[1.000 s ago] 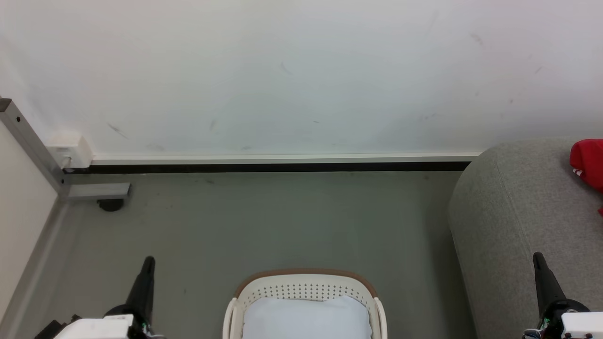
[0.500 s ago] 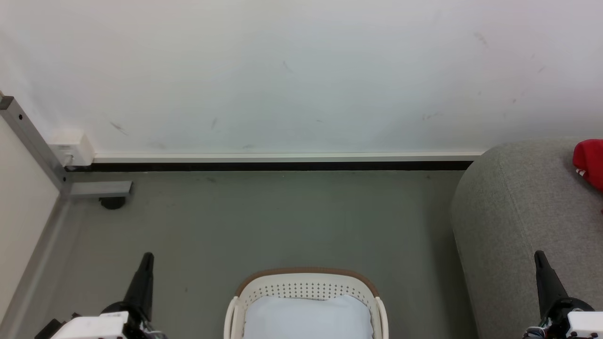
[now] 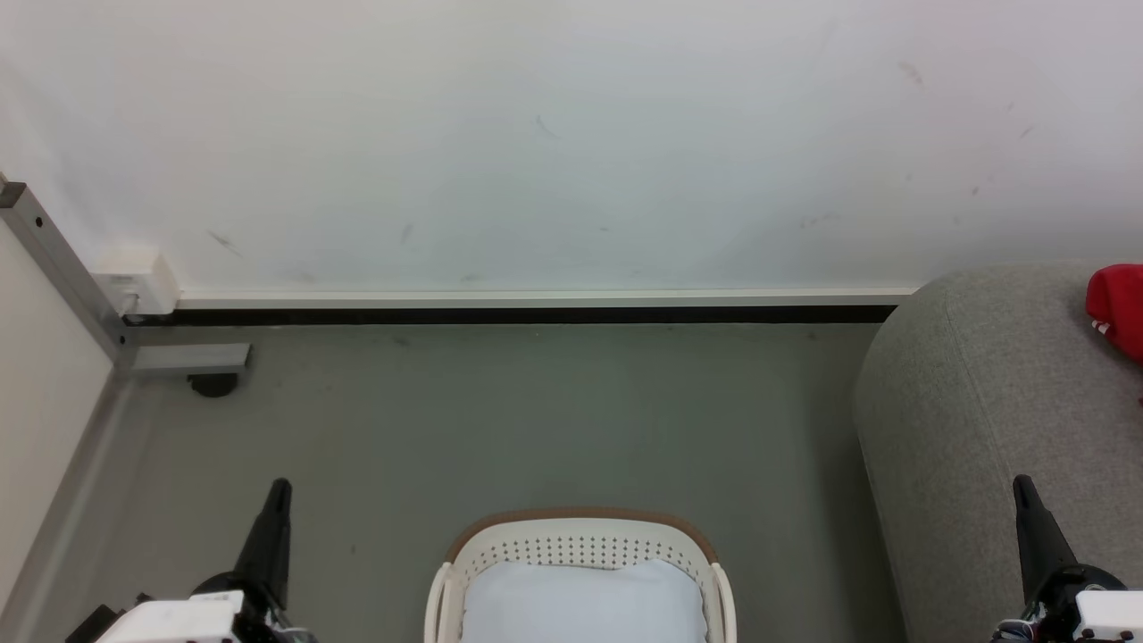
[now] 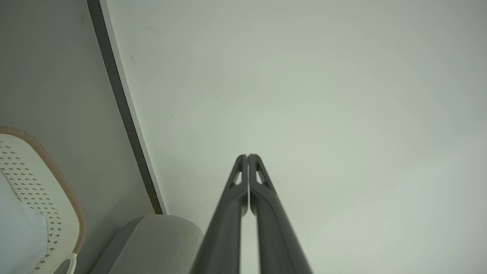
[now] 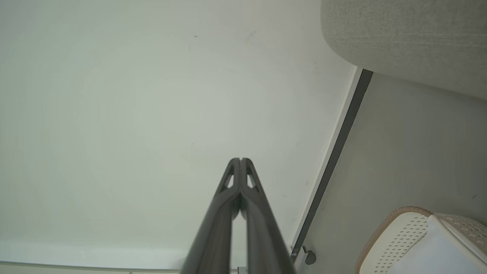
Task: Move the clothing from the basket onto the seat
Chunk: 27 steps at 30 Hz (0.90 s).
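Observation:
A red piece of clothing (image 3: 1118,308) lies on the grey seat (image 3: 973,411) at the far right of the head view. The cream basket (image 3: 580,549) with a brown rim stands on the floor at bottom centre, a pale bluish-white pad (image 3: 580,603) showing inside it. My left gripper (image 3: 279,489) points up at the lower left, shut and holding nothing. Over the seat's front stands my right gripper (image 3: 1022,487), also shut and bare. In the wrist views the left gripper (image 4: 247,156) and right gripper (image 5: 241,160) have their fingers pressed together. The basket (image 4: 57,182) (image 5: 392,232) and seat (image 4: 159,239) (image 5: 403,38) also appear there.
A white wall (image 3: 536,143) with a dark baseboard (image 3: 518,315) stands behind the grey floor (image 3: 500,429). A metal frame post (image 3: 62,277) with a foot and caster (image 3: 207,386) occupies the left corner, beside a white wall box (image 3: 134,281).
The head view has shifted slightly between one second ago and now; the basket, clothing and both grippers keep their places.

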{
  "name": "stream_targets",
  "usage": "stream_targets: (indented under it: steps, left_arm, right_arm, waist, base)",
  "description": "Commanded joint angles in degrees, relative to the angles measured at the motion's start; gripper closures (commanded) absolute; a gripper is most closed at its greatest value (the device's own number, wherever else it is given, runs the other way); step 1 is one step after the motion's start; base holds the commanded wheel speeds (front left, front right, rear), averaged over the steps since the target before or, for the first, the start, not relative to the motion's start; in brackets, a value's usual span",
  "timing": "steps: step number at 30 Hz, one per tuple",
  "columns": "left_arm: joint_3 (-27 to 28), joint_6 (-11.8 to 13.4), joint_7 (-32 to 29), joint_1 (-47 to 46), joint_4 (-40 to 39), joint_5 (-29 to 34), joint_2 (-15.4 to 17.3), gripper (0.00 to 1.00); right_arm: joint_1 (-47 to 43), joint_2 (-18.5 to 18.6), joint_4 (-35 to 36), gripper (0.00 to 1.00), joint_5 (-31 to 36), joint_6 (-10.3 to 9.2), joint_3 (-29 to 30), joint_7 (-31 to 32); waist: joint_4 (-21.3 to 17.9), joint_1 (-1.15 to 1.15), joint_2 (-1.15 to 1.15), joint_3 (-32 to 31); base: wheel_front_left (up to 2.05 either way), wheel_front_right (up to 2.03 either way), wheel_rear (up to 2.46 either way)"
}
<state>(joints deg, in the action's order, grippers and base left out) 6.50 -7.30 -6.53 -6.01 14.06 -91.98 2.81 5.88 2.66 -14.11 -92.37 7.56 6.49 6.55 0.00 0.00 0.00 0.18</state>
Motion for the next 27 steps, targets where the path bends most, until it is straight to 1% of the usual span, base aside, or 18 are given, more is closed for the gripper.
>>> stream_targets:
  steps: [1,27]
  left_arm:
    - [0.18,-0.38,-0.24,-0.56,0.05,-0.77,0.12,1.0]
    - [0.17,-0.38,-0.23,-0.55,0.03,-0.78,0.12,1.0]
  right_arm:
    - [0.66,0.4,0.22,1.0,-0.1,-0.14,0.18,0.17]
    - [0.66,0.39,0.22,1.0,-0.09,-0.14,0.18,0.16]
  waist:
    - [0.0,0.0,0.0,0.0]
    - [0.0,0.0,0.0,0.0]
  base:
    - [0.0,0.0,0.0]
    - [0.0,0.0,0.0]
